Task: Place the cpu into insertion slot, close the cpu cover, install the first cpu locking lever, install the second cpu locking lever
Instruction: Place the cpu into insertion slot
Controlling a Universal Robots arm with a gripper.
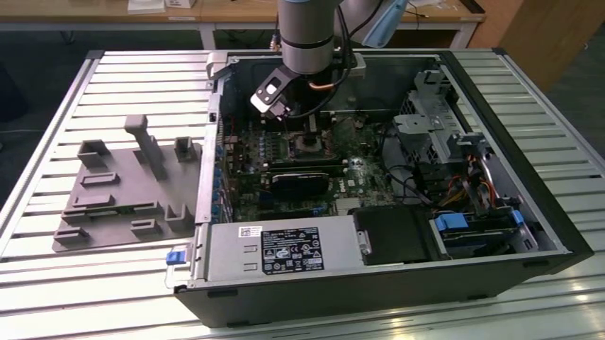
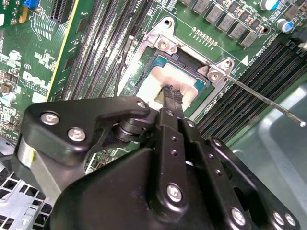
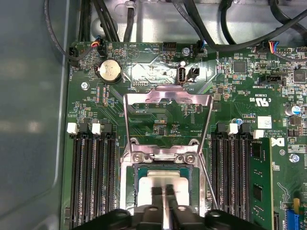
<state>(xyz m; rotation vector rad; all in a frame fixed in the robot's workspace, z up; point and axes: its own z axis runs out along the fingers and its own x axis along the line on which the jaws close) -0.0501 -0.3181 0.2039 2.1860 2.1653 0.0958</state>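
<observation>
Arm (image 1: pixel 307 32) points straight down, jaws nearly closed and empty, tips on the cpu (image 3: pixel 165 178).

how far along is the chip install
Done: the chip sits in the socket. In hand: the claw is closed, its tips resting on the chip's top. Left: the cover is flipped open and a thin lever stands free, so closing and locking are not yet done.
</observation>
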